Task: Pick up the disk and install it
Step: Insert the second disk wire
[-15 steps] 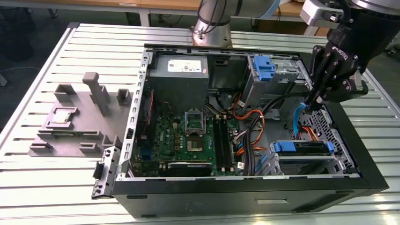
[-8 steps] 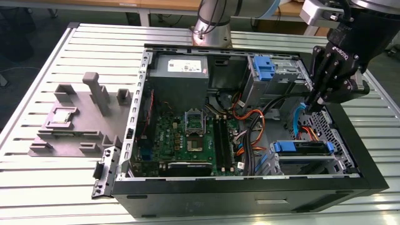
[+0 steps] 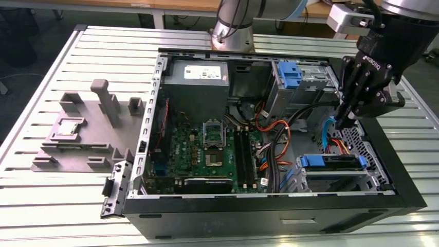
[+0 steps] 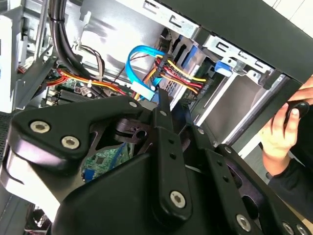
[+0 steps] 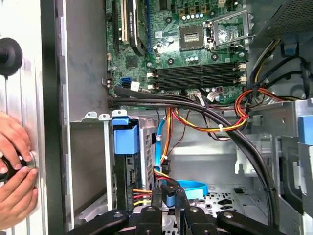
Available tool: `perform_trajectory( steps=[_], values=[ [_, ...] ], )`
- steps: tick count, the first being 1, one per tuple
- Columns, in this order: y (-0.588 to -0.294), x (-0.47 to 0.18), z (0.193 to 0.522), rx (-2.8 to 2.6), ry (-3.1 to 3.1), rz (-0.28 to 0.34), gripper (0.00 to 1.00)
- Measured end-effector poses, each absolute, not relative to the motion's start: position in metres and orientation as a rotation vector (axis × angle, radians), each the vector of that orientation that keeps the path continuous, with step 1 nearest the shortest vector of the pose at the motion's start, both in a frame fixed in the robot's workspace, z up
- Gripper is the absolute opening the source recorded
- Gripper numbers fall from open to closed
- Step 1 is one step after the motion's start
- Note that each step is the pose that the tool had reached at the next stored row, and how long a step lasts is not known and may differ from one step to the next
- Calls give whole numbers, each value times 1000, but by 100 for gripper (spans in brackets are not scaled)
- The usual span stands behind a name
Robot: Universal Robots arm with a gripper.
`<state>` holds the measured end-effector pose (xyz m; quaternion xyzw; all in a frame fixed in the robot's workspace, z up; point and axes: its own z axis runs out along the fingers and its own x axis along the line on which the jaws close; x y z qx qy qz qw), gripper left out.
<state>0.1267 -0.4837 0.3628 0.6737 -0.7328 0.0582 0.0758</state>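
Note:
The disk (image 3: 334, 162) stands on edge in the metal drive cage at the case's front corner, on the exterior view's right, with its blue rail (image 5: 124, 141) facing outwards. My gripper (image 3: 345, 122) hangs just above and behind that cage, fingers pointing down into the case. In the first wrist view the two black fingers (image 5: 156, 196) stand close together with the plug of a blue data cable (image 5: 168, 197) pinched between them, a short way from the disk's connector end. The gripper (image 4: 171, 100) also shows in the second wrist view, beside the looped blue cable (image 4: 139, 54).
Red, yellow and black power wires (image 5: 205, 122) run behind the cage. An upright blue latch (image 3: 291, 74) stands in the upper bay. The motherboard (image 3: 205, 149) fills part of the case floor. A person's hands (image 5: 14, 171) hold a round black object outside the case wall. A grey fixture (image 3: 82, 128) sits at the exterior view's left.

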Motion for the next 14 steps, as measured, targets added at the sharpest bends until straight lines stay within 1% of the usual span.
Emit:
perform_trajectory(
  steps=[5,7,8,14],
  values=[
    [-484,127,358,2019,-2196,177,25],
    [-484,127,358,2015,-2192,184,24],
    [-484,127,358,2013,-2190,188,17],
    [-484,127,358,2010,-2186,195,16]
  ],
)
